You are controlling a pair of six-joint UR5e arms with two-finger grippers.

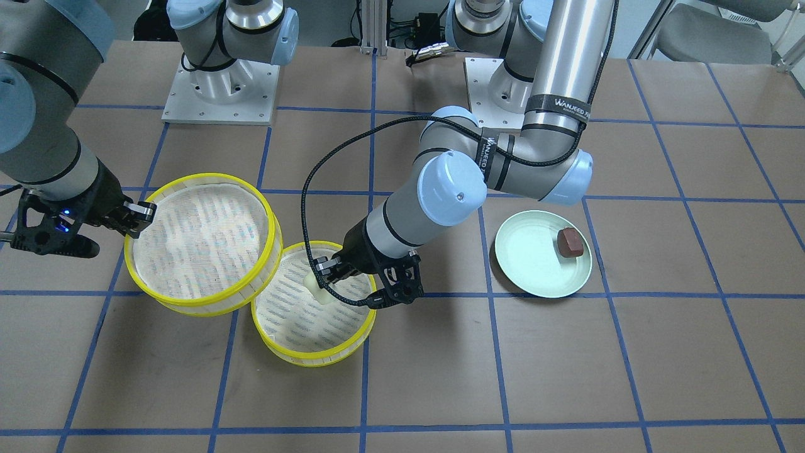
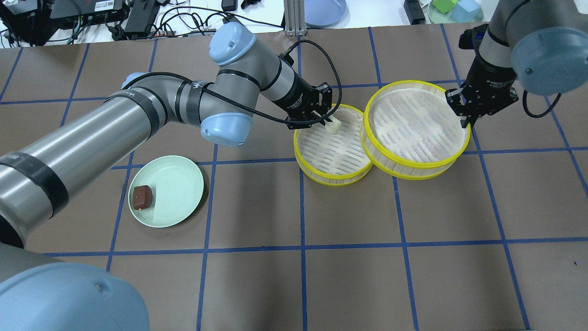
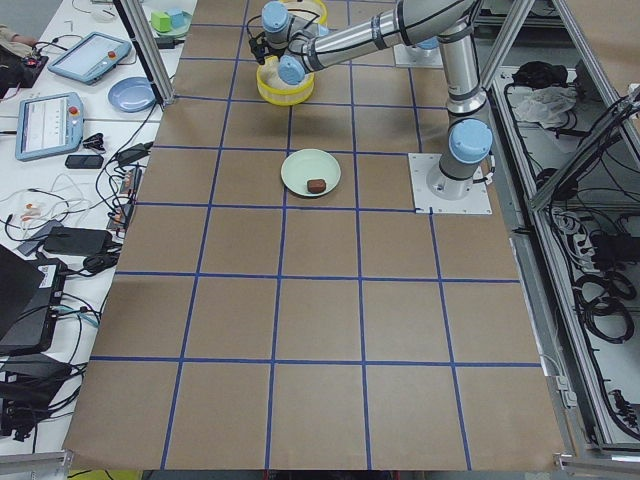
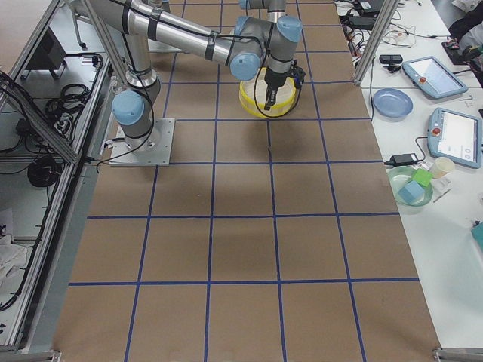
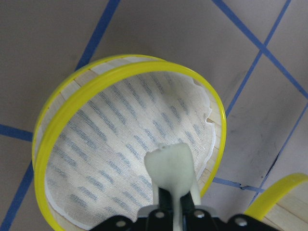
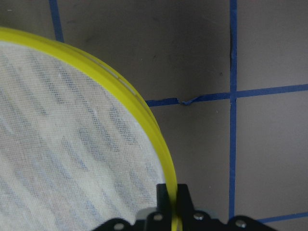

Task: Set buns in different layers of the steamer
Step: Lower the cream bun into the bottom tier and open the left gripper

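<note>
The steamer is split into two yellow-rimmed trays. The lower tray rests on the table. My left gripper is shut on the cream-white bun and holds it over that tray's near side; the bun also shows in the left wrist view and the front view. My right gripper is shut on the rim of the upper tray, holding it tilted beside the lower one; the rim shows between the fingers in the right wrist view. The dark reddish-brown bun lies on a pale green plate.
The brown table paper is marked with blue tape lines. Both arm bases stand at the robot's side. A blue plate, tablets and cables lie beyond the table's far edge.
</note>
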